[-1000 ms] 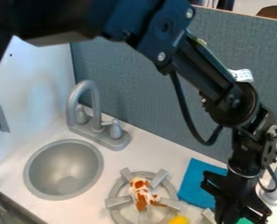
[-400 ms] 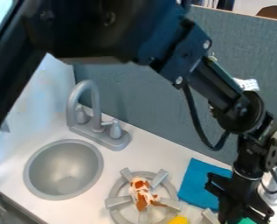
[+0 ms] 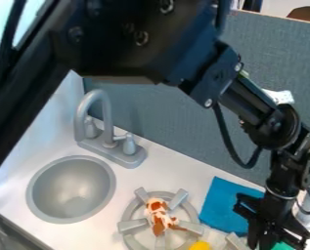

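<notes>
Where the black robot arm (image 3: 252, 105) slants from the upper left to the lower right, its gripper (image 3: 268, 234) hangs low over the work surface, near the bottom edge; whether it is open, closed or gripping anything cannot be told from this angle. A green object (image 3: 282, 246), partly hidden, lies at the gripper's lower right. Just left of the gripper, a blue cloth (image 3: 224, 207) lies flat on the white counter (image 3: 164, 166). Farther left, a brown-and-white toy dog (image 3: 158, 215) rests on a round grey burner (image 3: 132, 225) with raised prongs, and a yellow object (image 3: 199, 245), cut off by the bottom edge, sits at the burner's lower right. At left, a round grey sink (image 3: 72, 190) is set below a grey faucet (image 3: 93, 99); a blue-grey panel (image 3: 170, 112) stands behind the counter.
</notes>
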Controlling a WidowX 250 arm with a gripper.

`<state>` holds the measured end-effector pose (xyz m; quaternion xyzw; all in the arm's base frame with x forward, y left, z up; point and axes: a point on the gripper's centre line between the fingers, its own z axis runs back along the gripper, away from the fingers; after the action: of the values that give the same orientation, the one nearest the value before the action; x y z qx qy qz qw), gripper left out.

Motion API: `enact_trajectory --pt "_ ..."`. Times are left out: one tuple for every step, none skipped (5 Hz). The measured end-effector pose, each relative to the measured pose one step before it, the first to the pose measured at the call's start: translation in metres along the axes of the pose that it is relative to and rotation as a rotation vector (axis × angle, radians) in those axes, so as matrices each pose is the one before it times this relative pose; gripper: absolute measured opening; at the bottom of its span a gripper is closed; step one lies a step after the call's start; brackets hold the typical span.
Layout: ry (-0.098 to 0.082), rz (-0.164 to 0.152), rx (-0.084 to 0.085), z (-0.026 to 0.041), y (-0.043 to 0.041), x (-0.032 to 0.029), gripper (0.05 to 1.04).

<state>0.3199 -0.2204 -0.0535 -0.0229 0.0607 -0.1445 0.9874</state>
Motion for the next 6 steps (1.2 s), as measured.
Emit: enact_trajectory --pt "0.0114 0.0161 -0.0351 -0.00517 -0.00296 -0.00482 0.62" --pt "-0.05 0.0396 -0.0423 0.01975 0.0057 -0.00687 0.899" --pt "-0.0945 0.0597 -0.0768 0.03991 0.01698 -0.0076 1.009" --pt "-0.0575 0.0247 -0.0343 0.03167 0.01317 -0.01195 1.003" --pt "-0.0081 0.0279 0.0743 0.0147 0.02895 -0.00679 1.001" --pt "-0.0076 0.0374 0.1608 -0.00177 0.04164 -0.00209 1.001"
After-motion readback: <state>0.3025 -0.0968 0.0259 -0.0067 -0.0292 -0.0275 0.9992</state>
